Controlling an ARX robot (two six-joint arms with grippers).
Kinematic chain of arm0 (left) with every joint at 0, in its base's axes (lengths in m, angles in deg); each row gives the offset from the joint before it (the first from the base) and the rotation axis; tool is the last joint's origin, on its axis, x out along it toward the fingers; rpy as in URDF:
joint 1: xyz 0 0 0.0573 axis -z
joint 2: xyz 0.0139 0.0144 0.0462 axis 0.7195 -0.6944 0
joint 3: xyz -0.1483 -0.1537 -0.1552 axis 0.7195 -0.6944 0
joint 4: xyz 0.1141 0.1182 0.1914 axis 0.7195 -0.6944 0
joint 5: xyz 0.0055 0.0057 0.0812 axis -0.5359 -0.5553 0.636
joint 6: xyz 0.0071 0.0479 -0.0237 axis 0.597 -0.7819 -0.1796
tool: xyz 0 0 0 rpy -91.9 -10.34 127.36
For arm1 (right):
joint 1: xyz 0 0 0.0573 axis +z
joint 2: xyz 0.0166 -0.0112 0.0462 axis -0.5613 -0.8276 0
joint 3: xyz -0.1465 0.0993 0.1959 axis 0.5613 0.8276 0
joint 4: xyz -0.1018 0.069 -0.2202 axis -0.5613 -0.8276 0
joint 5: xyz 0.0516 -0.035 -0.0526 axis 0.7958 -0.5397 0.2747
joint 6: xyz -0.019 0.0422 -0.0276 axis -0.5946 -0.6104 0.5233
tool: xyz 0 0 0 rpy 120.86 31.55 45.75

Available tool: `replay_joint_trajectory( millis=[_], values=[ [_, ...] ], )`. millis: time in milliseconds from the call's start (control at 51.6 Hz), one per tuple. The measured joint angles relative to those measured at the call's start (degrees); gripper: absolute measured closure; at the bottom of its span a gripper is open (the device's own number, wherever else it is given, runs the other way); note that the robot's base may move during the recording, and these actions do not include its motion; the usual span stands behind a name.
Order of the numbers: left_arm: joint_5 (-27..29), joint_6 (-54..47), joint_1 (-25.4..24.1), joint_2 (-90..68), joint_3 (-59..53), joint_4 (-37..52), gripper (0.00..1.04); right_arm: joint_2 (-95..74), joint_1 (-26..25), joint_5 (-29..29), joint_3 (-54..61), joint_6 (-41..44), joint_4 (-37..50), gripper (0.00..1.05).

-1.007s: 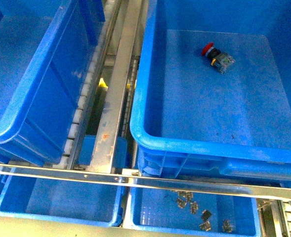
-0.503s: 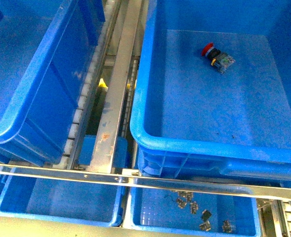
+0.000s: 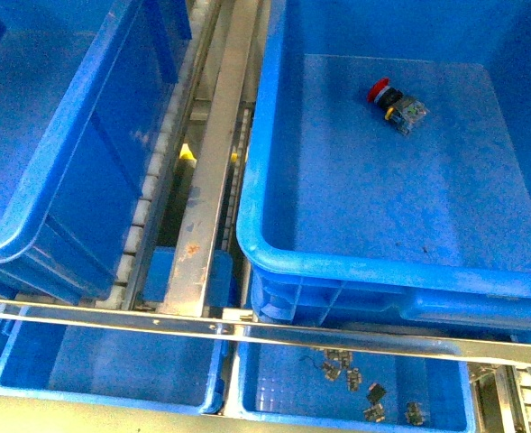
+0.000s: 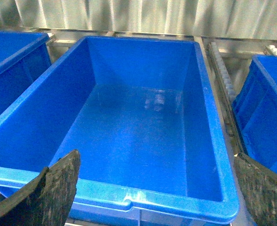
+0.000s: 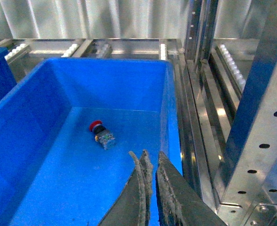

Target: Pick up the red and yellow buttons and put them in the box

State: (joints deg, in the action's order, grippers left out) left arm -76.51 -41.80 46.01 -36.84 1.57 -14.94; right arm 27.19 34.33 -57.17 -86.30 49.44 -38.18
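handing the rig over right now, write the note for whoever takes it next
Left gripper: open, holding nothing, facing into the left crate, where no button shows.
Right gripper: shut, nothing between its fingers, facing into the box.
Red button: lying on the floor of the box, toward its far side.
Done, as it looks: the red button is in.
Left: the yellow button. None can be made out in any view. A yellow bit shows down in the gap between the two crates, but it is too hidden to tell what it is.
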Motion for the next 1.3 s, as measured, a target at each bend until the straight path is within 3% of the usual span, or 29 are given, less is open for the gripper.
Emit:
replay_joint_trajectory(
  millis=[600,678,852,1297],
  values=[
    [0.0,0.0,0.0,0.0,0.0,0.0,0.08,10.64,0.0,0.0,0.0,0.0,-10.56,1.01],
    [0.0,0.0,0.0,0.0,0.0,0.0,0.08,18.18,-0.04,0.07,-0.02,0.04,-19.85,1.01],
    [-0.02,0.0,0.0,0.0,0.0,0.0,0.08,20.33,-0.09,0.15,-0.02,0.04,-20.61,1.01],
    [0.0,0.0,0.0,0.0,0.0,0.0,0.08,20.44,-0.09,0.13,-0.02,0.09,-20.61,0.31]
  ],
)
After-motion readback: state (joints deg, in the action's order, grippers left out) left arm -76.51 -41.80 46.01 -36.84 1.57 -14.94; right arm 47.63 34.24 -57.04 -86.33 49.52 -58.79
